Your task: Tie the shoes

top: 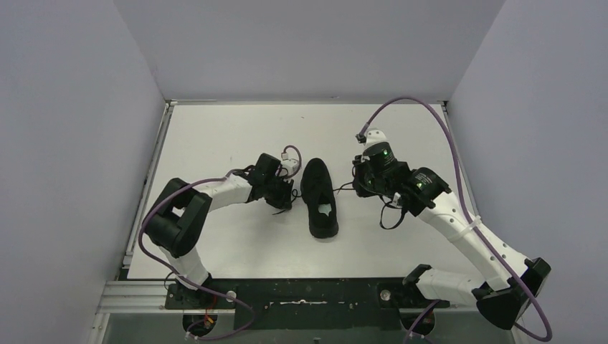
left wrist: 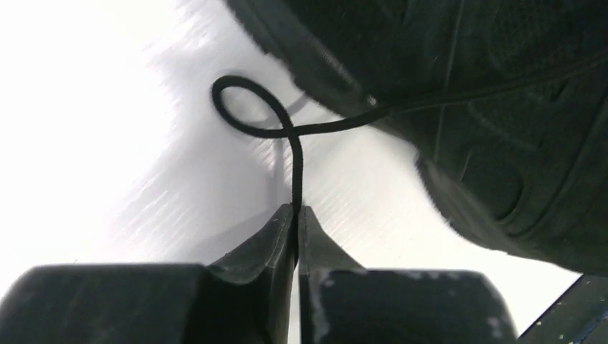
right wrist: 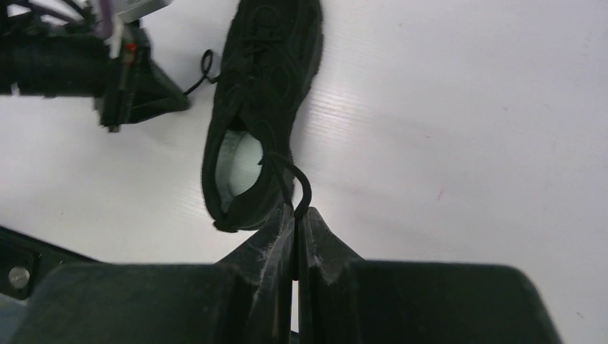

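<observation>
The black shoe (top: 319, 195) lies on the white table (top: 215, 136) between both arms, toe pointing away from the bases. On its left, my left gripper (top: 287, 196) is shut on a thin black lace (left wrist: 247, 107) that curls into a small loop before running to the shoe (left wrist: 495, 107). The left gripper (left wrist: 296, 209) pinches the lace end between its tips. To the shoe's right, my right gripper (top: 356, 185) is also shut. In the right wrist view the right gripper (right wrist: 295, 210) pinches a short curved lace (right wrist: 302, 185) beside the shoe (right wrist: 265, 72) opening with its pale patch (right wrist: 240, 165).
Grey walls (top: 79, 143) enclose the table on three sides. A metal rail (top: 143, 294) runs along the near edge by the arm bases. Purple cables (top: 423, 104) loop over the right arm. The left arm's wrist (right wrist: 136, 86) shows in the right wrist view.
</observation>
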You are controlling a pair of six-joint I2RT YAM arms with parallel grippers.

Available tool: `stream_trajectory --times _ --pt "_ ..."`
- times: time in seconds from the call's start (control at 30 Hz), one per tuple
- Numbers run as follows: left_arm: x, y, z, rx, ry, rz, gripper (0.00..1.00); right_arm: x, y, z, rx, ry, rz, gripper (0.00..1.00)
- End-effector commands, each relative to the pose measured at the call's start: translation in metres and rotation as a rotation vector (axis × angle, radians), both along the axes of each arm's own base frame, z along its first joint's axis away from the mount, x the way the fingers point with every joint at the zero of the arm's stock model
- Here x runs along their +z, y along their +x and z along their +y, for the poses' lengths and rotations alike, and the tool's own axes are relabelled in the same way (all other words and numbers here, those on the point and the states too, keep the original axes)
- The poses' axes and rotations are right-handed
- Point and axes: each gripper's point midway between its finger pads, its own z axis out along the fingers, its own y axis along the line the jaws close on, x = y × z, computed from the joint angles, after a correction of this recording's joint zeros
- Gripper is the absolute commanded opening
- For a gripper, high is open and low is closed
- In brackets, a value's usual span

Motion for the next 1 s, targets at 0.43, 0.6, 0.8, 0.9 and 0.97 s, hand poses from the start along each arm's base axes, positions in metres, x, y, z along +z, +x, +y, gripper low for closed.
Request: stream_trajectory --times 0.43,0.6,0.8,0.9,0.97 --pt "0.115 -0.036 0.159 0.635 0.23 -0.089 0.0 -0.061 0.061 -0.151 -0.436 -0.223 0.229 0.0" --pt "0.11 -0.031 0.185 0.737 0.286 -0.044 0.0 -0.091 0.086 -0.152 -0.455 -0.208 0.25 0.0" --pt "0.093 -0.047 0.228 0.993 0.369 0.193 0.0 -0.125 0.087 -0.169 -0.513 -0.238 0.325 0.0" --pt "0.087 -0.051 0.237 1.058 0.363 0.249 0.0 -0.139 0.079 -0.18 -0.552 -0.267 0.366 0.0" --pt "0.08 -0.051 0.239 1.079 0.352 0.258 0.0 -0.146 0.074 -0.184 -0.564 -0.286 0.382 0.0"
